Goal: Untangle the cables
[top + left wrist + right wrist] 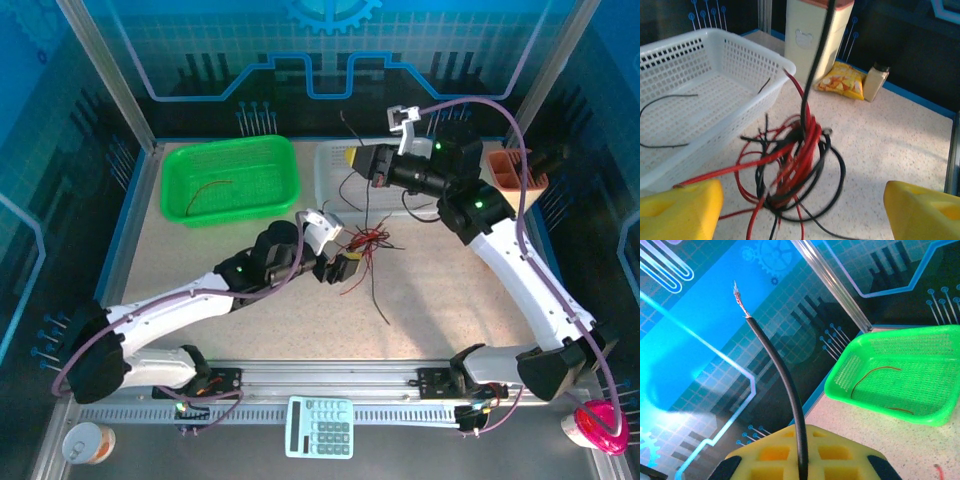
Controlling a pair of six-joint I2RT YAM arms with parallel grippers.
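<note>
Right now the cables (368, 240) lie as a red-and-black knot on the tabletop (450, 290), just beside the near wall of the white basket (335, 185). The left fingers (342, 268) stand released and spread wide on the side of the knot away from the white basket; in the left wrist view the knot sits between and beyond the two yellow tips. The right fingers (815, 450) are clenched on one black cable (780, 375), held up over the white basket. Its bared end sticks out past them, and the rest runs down into the knot. Inside the white basket lie two black wires (667, 122) (one curved, flat on the mesh floor). The green basket (232, 180), left of the white basket in the top view, holds thin red wire (210, 190).
</note>
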